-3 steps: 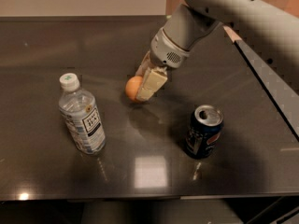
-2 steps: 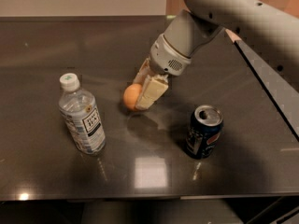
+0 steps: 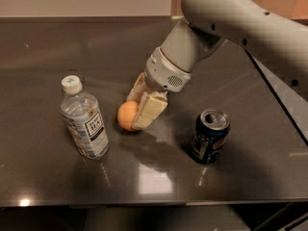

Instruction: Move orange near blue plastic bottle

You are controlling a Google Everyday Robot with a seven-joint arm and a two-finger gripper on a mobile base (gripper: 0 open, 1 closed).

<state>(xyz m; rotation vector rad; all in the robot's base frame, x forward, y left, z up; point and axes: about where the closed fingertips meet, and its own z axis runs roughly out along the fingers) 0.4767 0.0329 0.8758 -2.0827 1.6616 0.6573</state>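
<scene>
Right, starting at the fingers [image 3: 150, 110]: the two pale pads are clamped on the orange [image 3: 126, 115], one across its near side and the other behind it. I read that as a proper grasp, not a push. The gripper [image 3: 134, 112] angles down and to the left from its wrist [image 3: 168, 71], low over the middle of the table [image 3: 57, 52]. I cannot tell whether the fruit is just clear of the surface or brushing it.

Outward from there, the blue plastic bottle [image 3: 84, 121] stands upright with its white cap on, to the left of the orange. It is near but apart, with a strip of bare tabletop between the two. On the other side, well apart from the fruit, stands the dark soda can [image 3: 210, 136] with its top open. The arm [image 3: 231, 18] reaches in from the upper right.

My judgement is that I am in the carry step, with the orange in hand and most of the way across. What remains looks like a short slide to the left and a little toward the near edge. I would stop before the front finger meets the bottle, which is light and tall and would likely tip at a bump. Then I would settle the orange on the table before letting go, since a round fruit released from any height may roll off.
</scene>
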